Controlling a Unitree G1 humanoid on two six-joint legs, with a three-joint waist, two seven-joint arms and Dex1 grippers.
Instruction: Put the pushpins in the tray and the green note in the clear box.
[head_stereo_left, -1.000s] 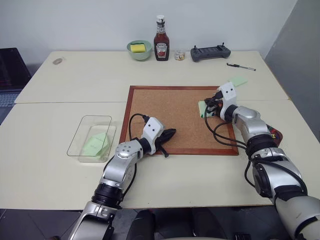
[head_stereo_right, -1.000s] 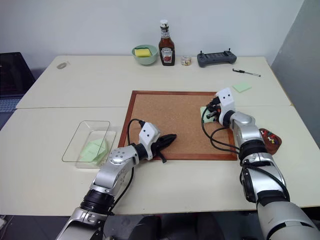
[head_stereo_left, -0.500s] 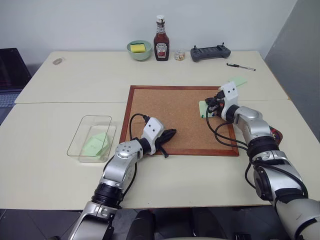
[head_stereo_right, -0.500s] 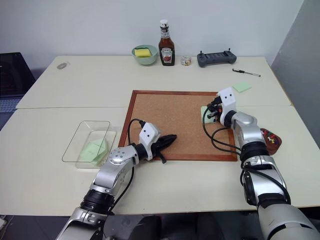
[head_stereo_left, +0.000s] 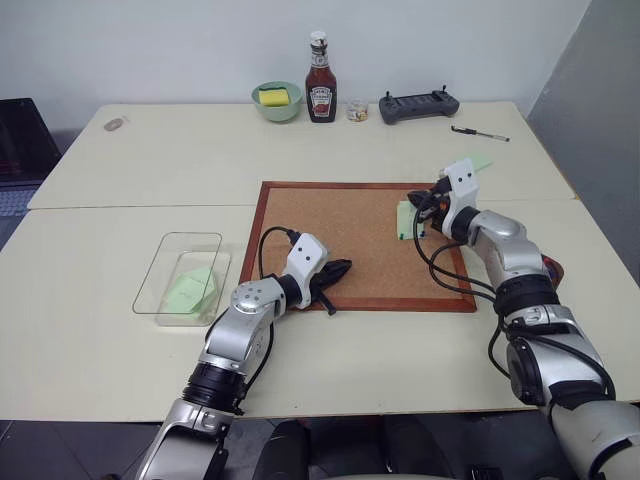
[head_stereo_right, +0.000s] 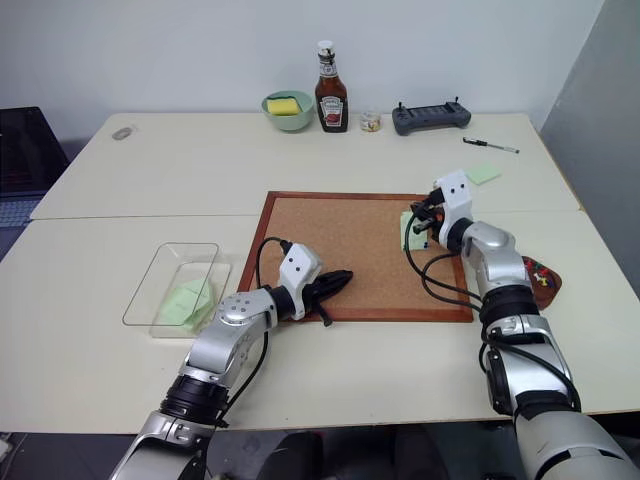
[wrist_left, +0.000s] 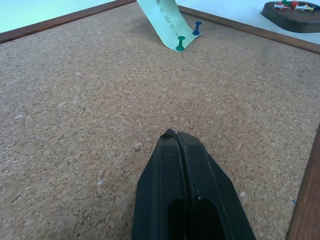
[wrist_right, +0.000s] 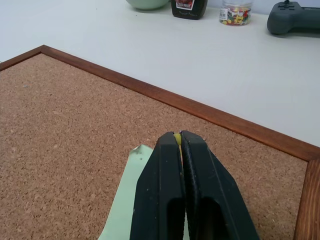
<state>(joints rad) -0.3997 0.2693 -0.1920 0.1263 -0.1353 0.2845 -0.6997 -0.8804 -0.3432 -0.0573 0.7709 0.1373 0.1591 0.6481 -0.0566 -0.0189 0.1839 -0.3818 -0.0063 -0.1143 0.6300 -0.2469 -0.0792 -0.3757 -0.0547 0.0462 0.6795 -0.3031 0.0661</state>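
A speckled tan cork surface (head_stereo_left: 340, 235) is framed in reddish-brown wood. A pale green note (wrist_left: 164, 20) is seen on it, marked with a green pushpin (wrist_left: 180, 43) and a blue pushpin (wrist_left: 197, 27). A sliver of yellow (wrist_right: 177, 138) is pinched between the black fingers of the right gripper (wrist_right: 179, 137). Red, green and yellow heads are spotted in the dark brown tray (wrist_left: 295, 14). More pale green is seen through the clear box (head_stereo_left: 185, 277).
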